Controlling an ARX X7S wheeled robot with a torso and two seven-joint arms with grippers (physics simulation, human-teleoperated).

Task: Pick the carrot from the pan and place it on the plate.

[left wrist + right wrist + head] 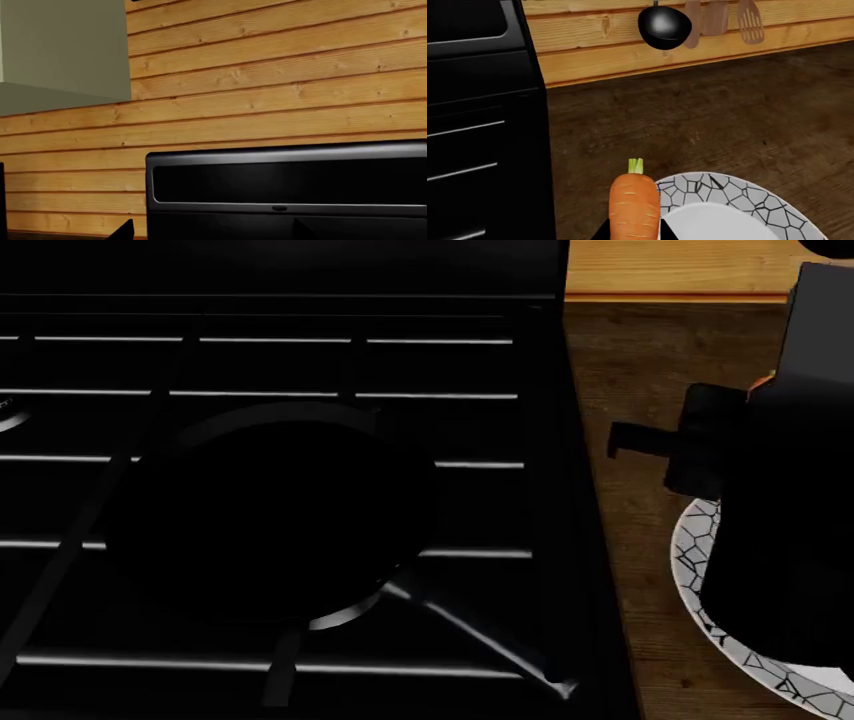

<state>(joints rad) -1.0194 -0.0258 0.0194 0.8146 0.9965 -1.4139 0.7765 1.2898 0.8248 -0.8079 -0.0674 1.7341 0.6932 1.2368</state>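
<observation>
My right gripper (634,234) is shut on the orange carrot (634,207), whose green stem tip points away from the wrist. It holds the carrot at the left rim of the white plate with black mosaic lines (730,197). In the head view the right arm (781,490) hides most of the plate (697,560) and the carrot. The black pan (274,530) sits on the stove, its handle (467,635) pointing toward the front right, and shows no carrot in it. My left gripper (210,232) is open and empty, facing the black stove back panel (287,185).
The black stove grates (267,365) fill the left of the head view. A dark wooden counter (694,125) lies to the right of the stove. A black ladle (664,22) and wooden utensils (720,17) hang on the wooden wall.
</observation>
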